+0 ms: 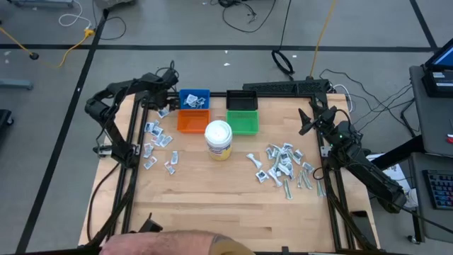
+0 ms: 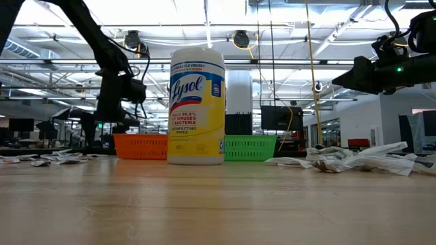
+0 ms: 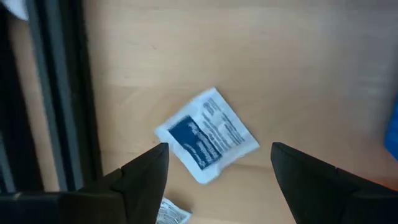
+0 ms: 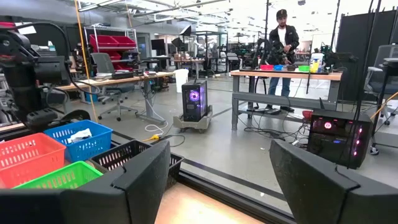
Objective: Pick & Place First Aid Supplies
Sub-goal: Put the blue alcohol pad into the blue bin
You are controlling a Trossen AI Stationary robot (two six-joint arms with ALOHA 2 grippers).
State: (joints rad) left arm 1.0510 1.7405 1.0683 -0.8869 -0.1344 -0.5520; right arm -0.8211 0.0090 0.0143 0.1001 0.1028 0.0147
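My left gripper [image 3: 217, 149] points down, open, over the table's far left, beside the blue bin [image 1: 194, 99]. A square white packet with a dark blue mark [image 3: 207, 135] lies flat on the wood below, between the two fingers and untouched. More first aid supplies lie scattered at the left [image 1: 154, 142], and a second heap [image 1: 283, 166] lies at the right. My right gripper [image 1: 306, 120] waits open and level above the table's right edge, with nothing between its fingers [image 4: 217, 146].
A white-lidded jar with a yellow label [image 1: 218, 139] stands mid-table. Orange [image 1: 192, 122], green [image 1: 243, 122] and black [image 1: 241, 100] bins sit behind it beside the blue one. A dark frame rail [image 3: 56, 93] runs close to the left gripper. A person [image 1: 177, 244] is at the near edge.
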